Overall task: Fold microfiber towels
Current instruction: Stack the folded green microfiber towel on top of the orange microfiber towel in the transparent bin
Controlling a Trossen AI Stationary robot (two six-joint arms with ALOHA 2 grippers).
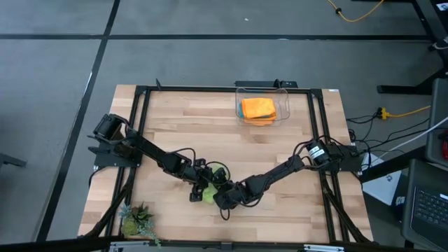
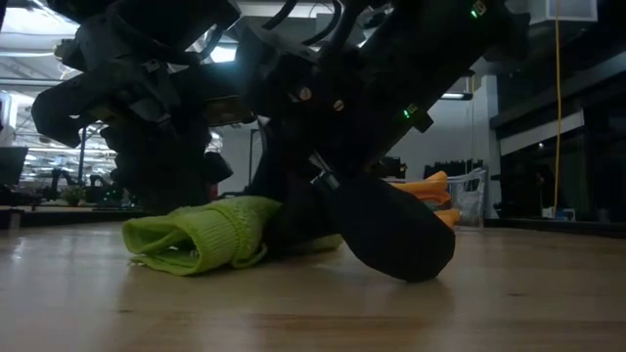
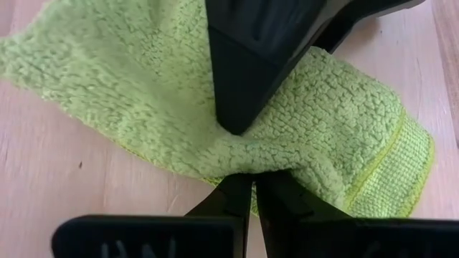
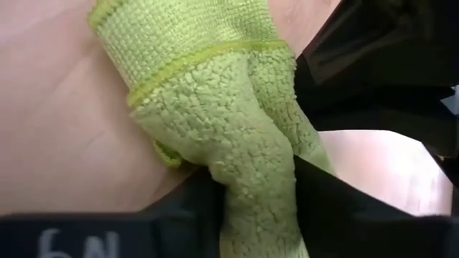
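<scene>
The lime green towel [image 1: 208, 191] lies bunched on the wooden table [image 1: 182, 126], at the near middle. The left gripper [image 3: 252, 179] is clenched on a pinch of its edge. The right gripper [image 4: 258, 190] grasps a thick fold between its fingers. Orange towels [image 1: 257, 108] rest in a clear bin [image 1: 283, 94] at the far edge.

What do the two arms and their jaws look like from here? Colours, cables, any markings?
Both the left arm and the right arm are black, slim jointed links with black cables looped along them. The right arm has a white band near its base. The jaws are matte black, wedge-shaped plastic. Small green indicator lights glow on the housings in the low view.
</scene>
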